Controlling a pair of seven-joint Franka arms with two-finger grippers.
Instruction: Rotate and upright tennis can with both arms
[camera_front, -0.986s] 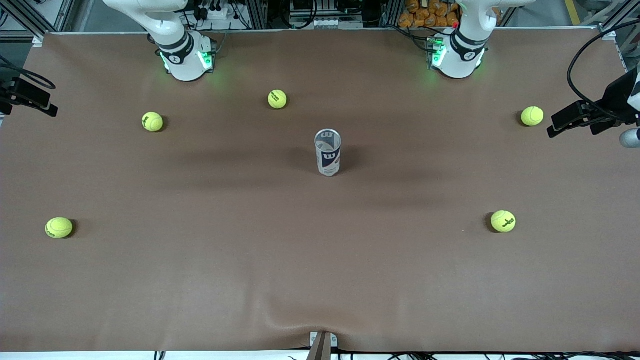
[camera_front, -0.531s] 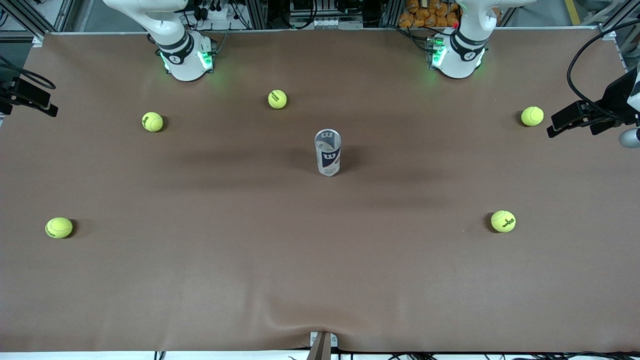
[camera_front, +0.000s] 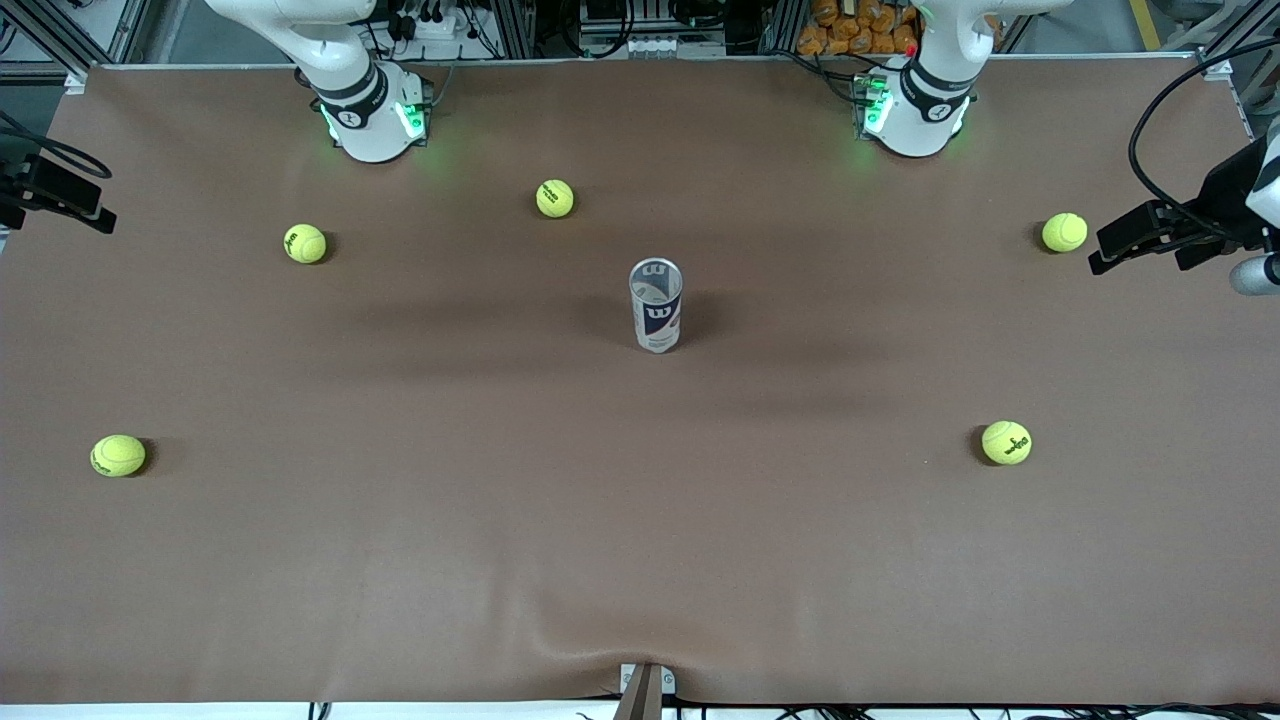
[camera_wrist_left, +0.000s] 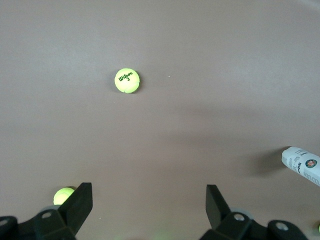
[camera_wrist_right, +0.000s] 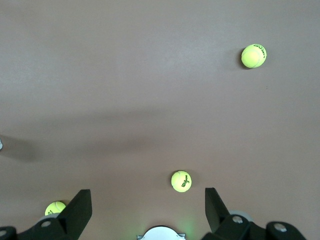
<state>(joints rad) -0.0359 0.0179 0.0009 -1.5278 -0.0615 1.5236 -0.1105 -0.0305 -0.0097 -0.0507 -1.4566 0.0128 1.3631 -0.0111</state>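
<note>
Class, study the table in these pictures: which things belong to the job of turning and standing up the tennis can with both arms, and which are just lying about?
Part of the job:
- tennis can, upright mid-table
- left gripper, open, above the table
- right gripper, open, above the table

Just lying about:
- five tennis balls scattered round the can, e.g.
- brown table cover

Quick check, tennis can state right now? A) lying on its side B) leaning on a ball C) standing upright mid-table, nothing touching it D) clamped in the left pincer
C: the tennis can stands upright on the table, open rim up, with no ball against it; the left pincer and right pincer are both open and hold nothing.
</note>
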